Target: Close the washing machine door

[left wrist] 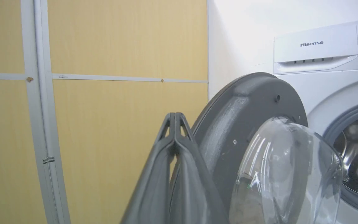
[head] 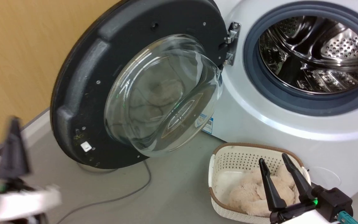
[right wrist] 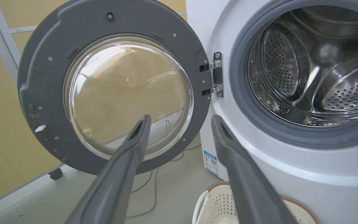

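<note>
- Left gripper (left wrist: 175, 117): fingers pressed together, empty, just beside the door (head: 82, 81) at its outer edge; contact unclear.
- Right gripper (head: 273, 159): fingers spread, empty, above the basket (head: 212, 174).
- Door hangs wide open, left of the washing machine (head: 259, 124).
- Risk: narrow fingertips may slip off the curved rim; a weak push may leave the latch unengaged.
- Count: one door, one washing machine, one basket, two grippers.

Bright even light; glare streaks on washing machine door (head: 135, 87) glass; left hand (head: 14, 130) blurred.
</note>
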Tool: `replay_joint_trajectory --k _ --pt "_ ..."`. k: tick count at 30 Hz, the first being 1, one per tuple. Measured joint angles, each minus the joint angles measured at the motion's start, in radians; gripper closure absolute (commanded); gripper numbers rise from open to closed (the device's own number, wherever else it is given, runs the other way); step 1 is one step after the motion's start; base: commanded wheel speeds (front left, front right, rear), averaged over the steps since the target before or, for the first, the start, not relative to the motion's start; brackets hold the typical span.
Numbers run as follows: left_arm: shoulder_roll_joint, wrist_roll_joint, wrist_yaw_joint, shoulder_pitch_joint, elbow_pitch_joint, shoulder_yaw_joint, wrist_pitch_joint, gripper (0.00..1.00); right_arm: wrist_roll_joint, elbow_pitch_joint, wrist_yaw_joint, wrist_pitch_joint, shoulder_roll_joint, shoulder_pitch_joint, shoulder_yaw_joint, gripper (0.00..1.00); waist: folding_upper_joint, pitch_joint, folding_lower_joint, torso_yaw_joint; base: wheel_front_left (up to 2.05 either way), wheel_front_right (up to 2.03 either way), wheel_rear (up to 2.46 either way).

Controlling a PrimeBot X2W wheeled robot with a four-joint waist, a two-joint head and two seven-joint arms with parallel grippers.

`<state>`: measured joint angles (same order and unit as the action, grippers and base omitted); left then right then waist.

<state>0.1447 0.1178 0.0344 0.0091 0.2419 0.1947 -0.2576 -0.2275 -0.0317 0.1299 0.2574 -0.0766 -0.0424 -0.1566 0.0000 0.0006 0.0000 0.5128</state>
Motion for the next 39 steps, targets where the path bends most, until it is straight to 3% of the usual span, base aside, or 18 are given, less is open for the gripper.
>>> replay_joint_trajectory --k 6,14,19,24,29,39 --pt "0.104 0.158 0.050 -0.157 -0.140 0.130 0.013 1.00 0.007 0.009 0.000 0.000 -0.011 0.001 0.003 0.00 0.0000 0.035 0.0000 -0.030 0.00 0.00 0.00" --pt "0.185 0.487 0.065 -0.410 -0.448 0.264 0.240 1.00 0.007 0.010 0.000 0.000 -0.024 0.011 0.000 0.00 0.0000 0.079 0.0000 -0.077 0.00 0.00 0.00" --pt "0.204 0.663 0.044 -0.514 -0.640 0.334 0.413 1.00 0.007 0.010 0.000 0.000 -0.030 0.025 -0.002 0.00 0.0000 0.099 0.0001 -0.104 0.00 0.00 0.00" --pt "0.194 0.849 -0.006 -0.576 -0.779 0.402 0.624 1.00 0.007 0.008 0.000 0.000 -0.031 0.030 0.000 0.00 0.0000 0.107 0.0000 -0.123 0.00 0.00 0.00" --pt "0.175 0.972 0.000 -0.582 -0.795 0.404 0.835 1.00 0.007 0.006 0.000 0.000 -0.031 0.030 0.006 0.00 0.0000 0.102 0.0000 -0.131 0.00 0.00 0.00" --pt "0.148 1.057 0.004 -0.498 -0.653 0.368 1.067 1.00 0.007 -0.010 0.000 0.000 -0.016 0.028 0.020 0.00 0.0000 0.063 0.0000 -0.136 0.00 0.00 0.00"
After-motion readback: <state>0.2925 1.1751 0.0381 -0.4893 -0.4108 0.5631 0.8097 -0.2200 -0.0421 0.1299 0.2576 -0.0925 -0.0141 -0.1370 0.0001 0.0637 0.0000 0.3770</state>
